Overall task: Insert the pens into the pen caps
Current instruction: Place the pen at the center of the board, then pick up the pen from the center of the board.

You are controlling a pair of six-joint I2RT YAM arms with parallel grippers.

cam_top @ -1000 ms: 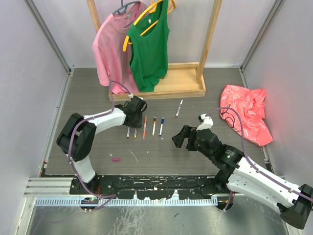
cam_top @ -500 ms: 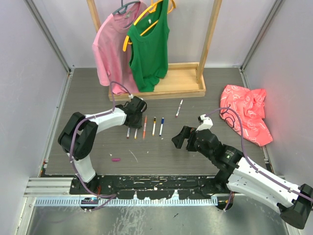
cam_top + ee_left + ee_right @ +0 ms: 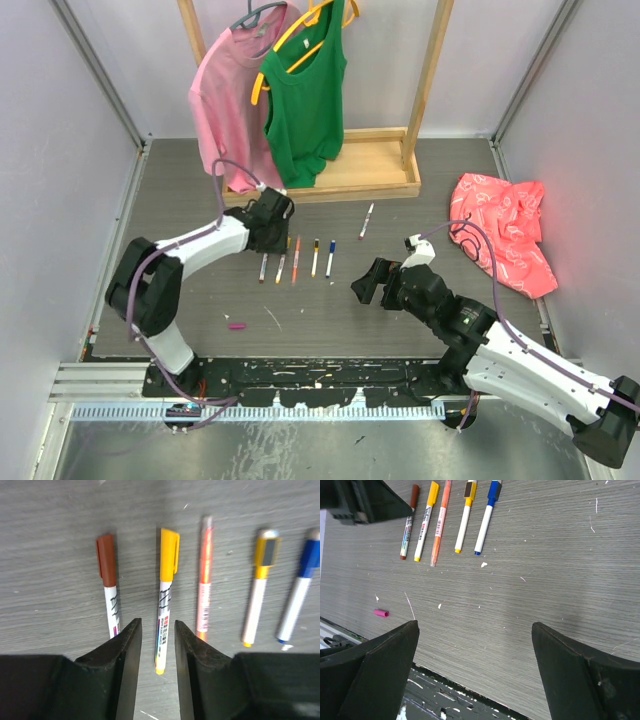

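Five capped pens lie side by side on the grey table: brown [image 3: 107,585], yellow [image 3: 165,595], orange [image 3: 204,580], yellow-black [image 3: 260,585] and blue [image 3: 300,590]. They also show as a row in the top view [image 3: 296,260]. A sixth pen [image 3: 366,220] lies apart, farther back. A loose magenta cap [image 3: 237,325] lies near the front left and shows in the right wrist view [image 3: 381,612]. My left gripper [image 3: 268,222] hovers over the row, its jaws [image 3: 156,630] a narrow gap apart and empty, framing the yellow pen's barrel. My right gripper [image 3: 368,280] is wide open and empty [image 3: 475,625].
A wooden clothes rack [image 3: 350,175] with a pink shirt and a green top stands at the back. A red-pink cloth [image 3: 505,240] lies at the right. Grey walls close in both sides, and a metal rail [image 3: 300,385] runs along the front edge.
My left gripper has risen a little over the pen row and begun to open. The right arm has not moved.
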